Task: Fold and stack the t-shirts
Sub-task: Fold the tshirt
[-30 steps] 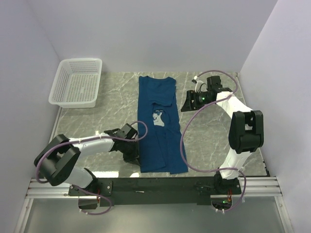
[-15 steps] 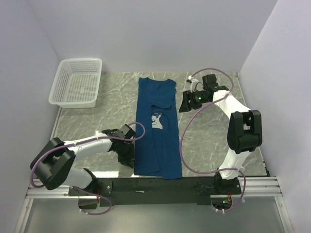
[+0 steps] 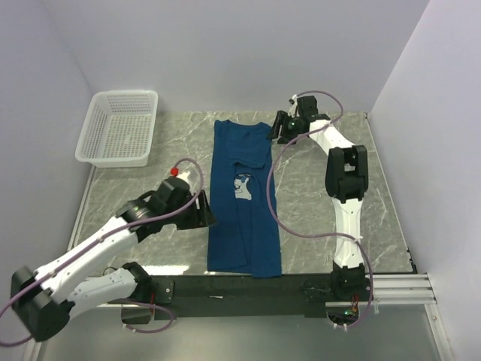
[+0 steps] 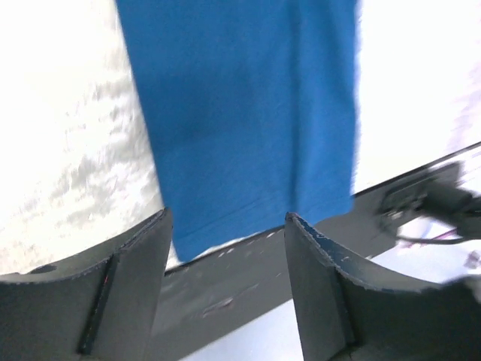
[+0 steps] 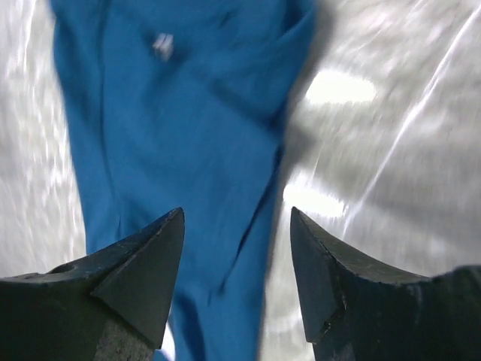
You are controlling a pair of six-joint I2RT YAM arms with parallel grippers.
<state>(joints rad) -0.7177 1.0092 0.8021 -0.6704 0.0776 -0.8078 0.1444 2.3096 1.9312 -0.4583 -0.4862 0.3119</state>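
Fingers [image 4: 135, 259] of the left gripper [image 4: 225, 218] are spread apart with nothing between them (released). In the top view the left gripper [image 3: 201, 213] sits just beside the left edge of the t-shirt [image 3: 244, 226], above the worktop [image 3: 323, 218]. The t-shirt [image 4: 248, 113] is folded lengthwise into a long strip. It lies flat along the middle of the worktop, hem at the near edge, collar toward the far edge. A pale print [image 3: 242, 185] shows at mid-length.

Farther back, the right gripper [image 3: 276, 128] is at the far right corner of the t-shirt. Its wrist view shows the right gripper [image 5: 237, 214] above the t-shirt [image 5: 173, 128], its fingers [image 5: 143, 263] apart and gripping nothing. A white basket [image 3: 113, 158] occupies the far left corner of the worktop.
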